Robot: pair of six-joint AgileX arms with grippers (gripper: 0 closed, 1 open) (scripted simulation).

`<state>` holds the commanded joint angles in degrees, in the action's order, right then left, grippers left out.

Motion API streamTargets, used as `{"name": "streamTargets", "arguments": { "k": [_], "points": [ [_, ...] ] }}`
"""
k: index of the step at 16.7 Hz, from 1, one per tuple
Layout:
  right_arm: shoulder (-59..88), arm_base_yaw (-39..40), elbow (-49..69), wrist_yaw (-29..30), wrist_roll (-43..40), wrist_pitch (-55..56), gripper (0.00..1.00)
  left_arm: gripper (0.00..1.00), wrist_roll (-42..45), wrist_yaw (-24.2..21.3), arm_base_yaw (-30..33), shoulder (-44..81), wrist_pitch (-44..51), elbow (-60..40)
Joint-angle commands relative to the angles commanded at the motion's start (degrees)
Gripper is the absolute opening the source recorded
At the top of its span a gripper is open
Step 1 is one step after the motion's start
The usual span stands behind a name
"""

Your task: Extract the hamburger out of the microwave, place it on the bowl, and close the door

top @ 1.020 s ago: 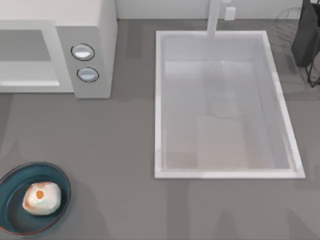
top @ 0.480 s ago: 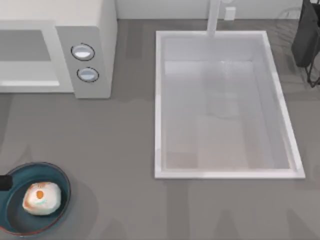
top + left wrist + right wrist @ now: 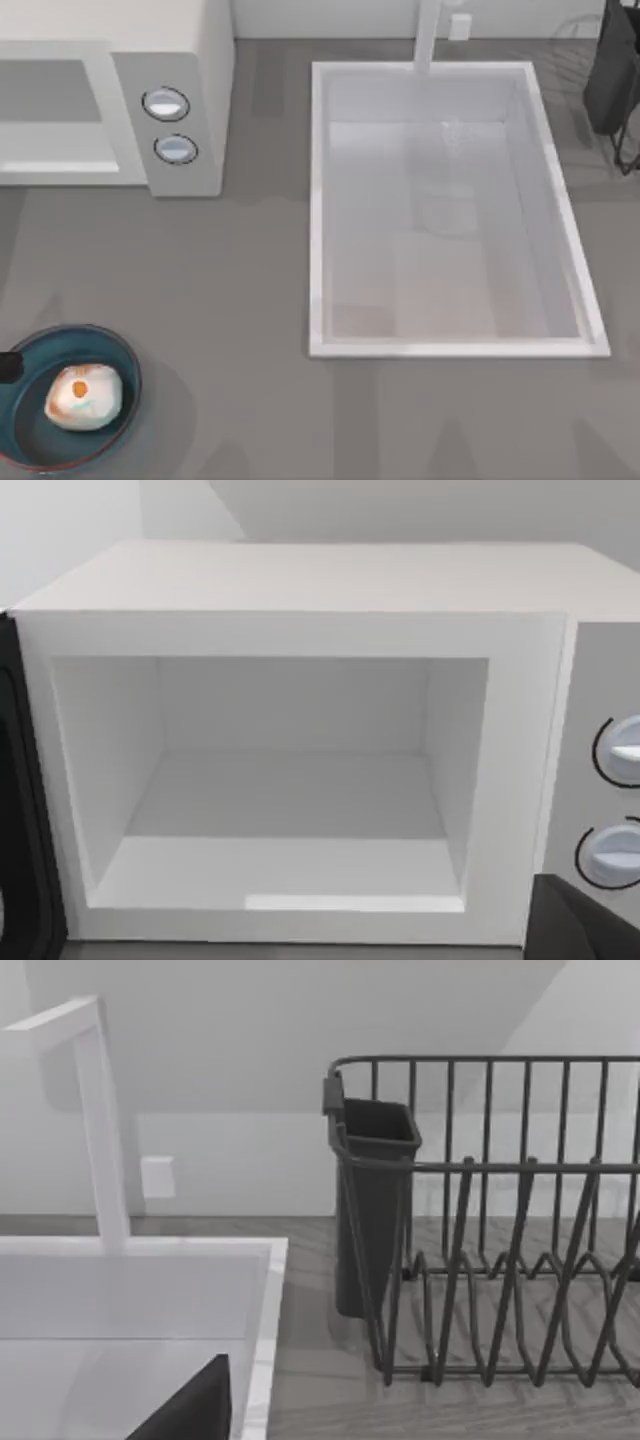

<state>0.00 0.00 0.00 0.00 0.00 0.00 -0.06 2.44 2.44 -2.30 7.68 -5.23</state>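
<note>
The hamburger (image 3: 84,397), a pale bun with orange patches, lies in the dark teal bowl (image 3: 22,432) at the table's front left. The off-white microwave (image 3: 180,60) stands at the back left. Its cavity (image 3: 290,780) is open and holds nothing. The door (image 3: 22,810) is swung open, and its dark edge shows beside the cavity. A dark piece of my left arm (image 3: 6,367) pokes in at the left edge, just touching the bowl's rim. A dark part of my left gripper (image 3: 585,925) shows below the knobs. My right gripper (image 3: 190,1412) is out of the top view.
A large white sink (image 3: 316,200) with a faucet (image 3: 428,35) fills the middle and right of the table. A dark wire dish rack (image 3: 500,1260) with a cutlery cup (image 3: 372,1210) stands at the back right. Two knobs (image 3: 166,104) face the front.
A dark piece of my left arm has come into the top view at the left edge beside the bowl. The hamburger, bowl and microwave have stayed put.
</note>
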Motion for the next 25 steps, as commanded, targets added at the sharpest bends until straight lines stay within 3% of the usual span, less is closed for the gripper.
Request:
{"name": "streamTargets", "arguments": {
  "k": [6,9,18,25],
  "points": [
    [0.0,0.0,0.0,0.0,0.0,0.0,1.0,0.0,0.07,-16.41,-16.41,2.26,-3.96,1.72],
    [0.0,0.0,0.0,0.0,0.0,0.0,1.0,0.0,0.1,-21.34,-21.34,3.25,-6.13,2.88],
    [0.0,0.0,0.0,0.0,0.0,0.0,1.0,0.0,2.97,-21.65,-24.44,6.83,-4.39,-0.85],
    [0.0,0.0,0.0,0.0,0.0,0.0,1.0,0.0,19.92,-23.58,-39.68,35.84,7.78,-28.07]
  ]
}}
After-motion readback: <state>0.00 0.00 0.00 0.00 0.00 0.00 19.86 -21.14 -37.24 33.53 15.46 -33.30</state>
